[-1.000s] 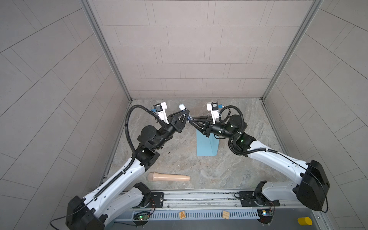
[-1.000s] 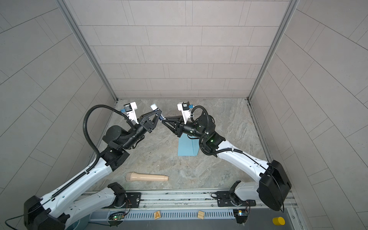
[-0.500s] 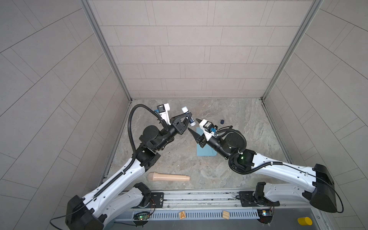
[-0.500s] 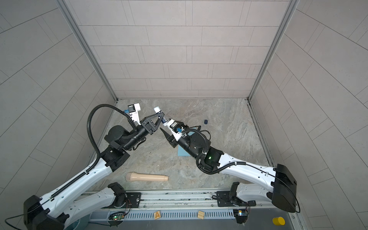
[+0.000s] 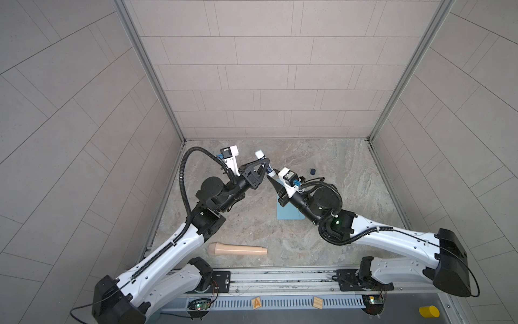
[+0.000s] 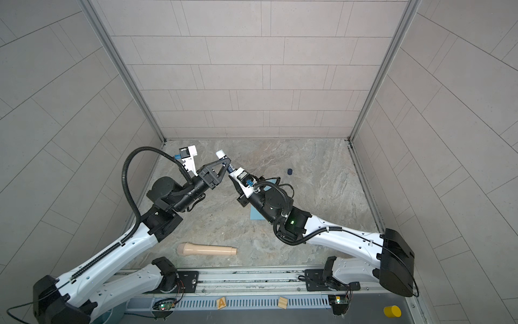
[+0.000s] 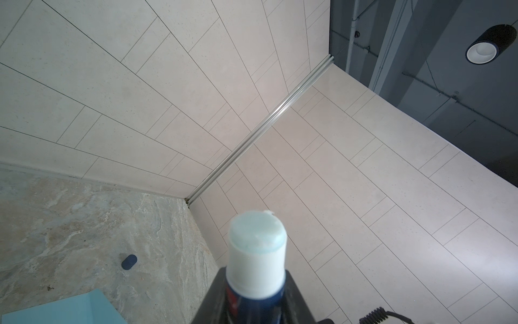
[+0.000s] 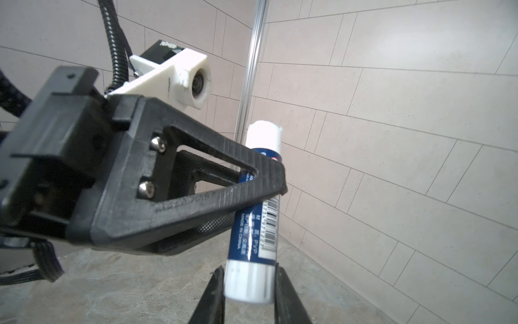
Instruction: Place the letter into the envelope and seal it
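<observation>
Gripping glue stick point(image 8: 253, 230): left pincer point(image 5: 266, 165) midway, right pincer point(image 8: 249, 283) its base

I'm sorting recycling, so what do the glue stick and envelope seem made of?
Glue stick: likely plastic, glossy, with a printed barcode label; pale waxy glue at its tip. Envelope: probably paper, matte light blue, lying flat and thin.

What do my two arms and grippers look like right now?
The left arm and right arm have white shells with black joints. A ribbed black hose loops off each. The left gripper has black triangular open-frame fingers; the right gripper's look black too. White camera mounts top both wrists.
</observation>
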`<state>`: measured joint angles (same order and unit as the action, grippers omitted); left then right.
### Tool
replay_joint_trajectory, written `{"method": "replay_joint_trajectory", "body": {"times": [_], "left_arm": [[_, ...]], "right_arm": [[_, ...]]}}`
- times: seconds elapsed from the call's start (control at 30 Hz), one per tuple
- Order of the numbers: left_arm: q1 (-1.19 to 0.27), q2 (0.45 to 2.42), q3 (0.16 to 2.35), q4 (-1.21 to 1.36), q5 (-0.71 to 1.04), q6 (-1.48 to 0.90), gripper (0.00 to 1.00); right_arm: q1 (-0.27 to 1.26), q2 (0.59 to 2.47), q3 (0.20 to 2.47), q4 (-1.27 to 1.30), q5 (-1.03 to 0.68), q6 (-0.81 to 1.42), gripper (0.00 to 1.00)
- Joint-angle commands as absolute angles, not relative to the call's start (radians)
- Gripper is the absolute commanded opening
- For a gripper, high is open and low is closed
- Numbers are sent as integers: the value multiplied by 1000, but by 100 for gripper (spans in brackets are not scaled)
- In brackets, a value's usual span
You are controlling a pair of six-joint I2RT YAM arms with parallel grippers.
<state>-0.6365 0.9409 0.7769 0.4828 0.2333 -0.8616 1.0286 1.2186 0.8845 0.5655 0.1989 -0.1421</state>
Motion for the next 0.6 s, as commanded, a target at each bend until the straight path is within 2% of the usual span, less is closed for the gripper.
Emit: {"method": "replay_joint_trajectory", "body": {"times": [0.0, 0.2, 0.27, 0.43, 0.57], "left_arm": [[-642, 923, 791, 507, 244, -861, 0], [-642, 927, 779, 508, 248, -849, 0], [-642, 928, 778, 509, 259, -836, 0], [-642, 924, 772, 526, 297, -781, 0], [-642, 922, 766, 567, 358, -738, 0]], "right_arm": [[1032, 1215, 916, 589, 215, -113, 17], [1030, 1198, 930, 562, 200, -49, 4], [1013, 1191, 944, 526, 147, -10, 0], [869, 1180, 980, 445, -190, 269, 0], [711, 1222, 977, 584, -515, 612, 0]]}}
